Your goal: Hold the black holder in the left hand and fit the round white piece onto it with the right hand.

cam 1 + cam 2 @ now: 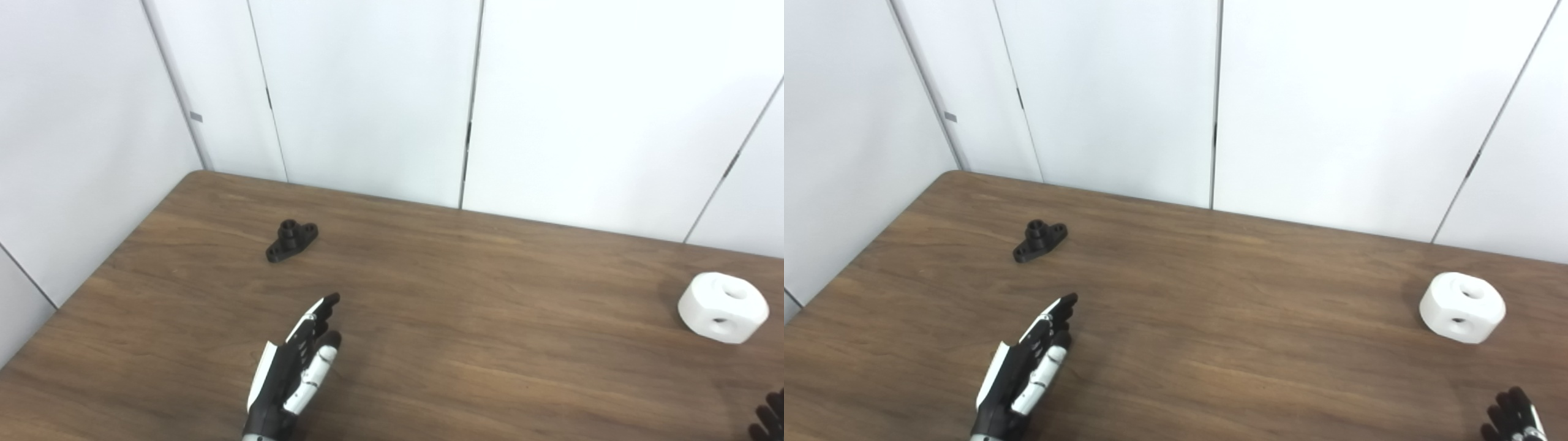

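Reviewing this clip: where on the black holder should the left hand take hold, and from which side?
Probably across the flat base of the black holder, pinching its two long edges. It lies flat on the table with its short post upright, so that post should stay uncovered. The open left hand sits nearer the camera; coming from above on that near side looks simplest.

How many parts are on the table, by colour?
Black: 1, the holder
White: 1, the round piece
Total: 2, both lying loose on the table, neither in a hand.
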`<action>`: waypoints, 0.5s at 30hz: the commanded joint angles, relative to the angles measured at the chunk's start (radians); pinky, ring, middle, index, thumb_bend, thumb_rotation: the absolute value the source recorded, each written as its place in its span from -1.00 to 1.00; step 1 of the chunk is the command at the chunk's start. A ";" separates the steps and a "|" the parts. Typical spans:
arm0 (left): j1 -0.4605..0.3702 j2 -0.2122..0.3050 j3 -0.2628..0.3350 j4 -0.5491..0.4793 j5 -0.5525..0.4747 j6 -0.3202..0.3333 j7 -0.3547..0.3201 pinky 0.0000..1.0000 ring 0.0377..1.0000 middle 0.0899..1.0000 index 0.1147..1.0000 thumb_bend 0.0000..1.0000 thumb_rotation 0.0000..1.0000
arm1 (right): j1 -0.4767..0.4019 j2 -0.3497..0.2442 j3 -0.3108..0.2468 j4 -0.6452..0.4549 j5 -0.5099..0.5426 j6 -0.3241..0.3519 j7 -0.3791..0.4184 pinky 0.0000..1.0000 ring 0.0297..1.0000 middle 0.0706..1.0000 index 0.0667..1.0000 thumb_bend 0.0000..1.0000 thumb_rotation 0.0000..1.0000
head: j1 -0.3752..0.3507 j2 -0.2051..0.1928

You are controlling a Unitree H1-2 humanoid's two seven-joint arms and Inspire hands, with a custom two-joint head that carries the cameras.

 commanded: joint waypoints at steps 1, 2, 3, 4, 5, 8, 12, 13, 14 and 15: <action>0.039 -0.075 0.013 -0.070 0.072 0.047 0.044 0.88 0.89 0.83 0.70 0.07 0.00 | 0.039 0.002 0.001 0.076 -0.010 -0.009 0.003 1.00 1.00 1.00 1.00 0.46 1.00 | 0.000 -0.001; 0.032 -0.071 0.021 -0.090 0.092 0.067 0.055 0.88 0.89 0.83 0.69 0.10 -0.06 | 0.038 0.002 0.000 0.076 -0.012 -0.007 0.000 1.00 1.00 1.00 1.00 0.45 1.00 | 0.000 0.000; 0.021 -0.066 0.031 -0.109 0.106 0.086 0.064 0.88 0.89 0.82 0.69 0.12 -0.12 | 0.038 0.002 0.000 0.077 -0.009 -0.006 0.002 1.00 1.00 1.00 1.00 0.46 1.00 | 0.000 0.004; 0.008 -0.061 0.044 -0.125 0.121 0.106 0.074 0.91 0.89 0.82 0.68 0.13 -0.24 | 0.038 0.002 0.000 0.076 -0.008 -0.002 0.002 1.00 1.00 1.00 1.00 0.46 1.00 | 0.000 0.011; 0.000 -0.057 0.051 -0.135 0.130 0.119 0.080 0.92 0.89 0.82 0.67 0.16 -0.31 | 0.038 0.002 0.000 0.074 -0.007 0.000 0.002 1.00 1.00 1.00 1.00 0.46 1.00 | 0.000 0.011; -0.044 -0.039 0.096 -0.162 0.189 0.187 0.113 0.93 0.87 0.79 0.63 0.29 -0.42 | 0.040 -0.002 0.006 0.073 -0.012 -0.008 0.010 1.00 1.00 1.00 1.00 0.44 1.00 | -0.005 0.019; -0.109 0.012 0.148 -0.194 0.277 0.343 0.109 0.93 0.90 0.83 0.67 0.38 -0.36 | 0.045 0.003 0.006 0.063 -0.003 0.000 0.007 1.00 1.00 1.00 1.00 0.39 1.00 | -0.030 0.030; -0.125 0.032 0.158 -0.192 0.295 0.370 0.104 0.90 0.89 0.83 0.67 0.38 -0.35 | 0.047 0.004 0.006 0.060 -0.008 0.000 0.005 1.00 1.00 1.00 1.00 0.39 1.00 | -0.038 0.032; -0.148 0.052 0.171 -0.186 0.308 0.402 0.097 0.87 0.88 0.82 0.67 0.39 -0.34 | 0.048 0.004 0.007 0.060 -0.012 -0.002 0.003 1.00 1.00 1.00 1.00 0.39 1.00 | -0.040 0.033; -0.169 0.069 0.186 -0.179 0.316 0.431 0.089 0.85 0.86 0.81 0.65 0.41 -0.37 | 0.049 0.005 0.007 0.058 -0.017 -0.004 0.001 1.00 1.00 1.00 1.00 0.37 1.00 | -0.047 0.039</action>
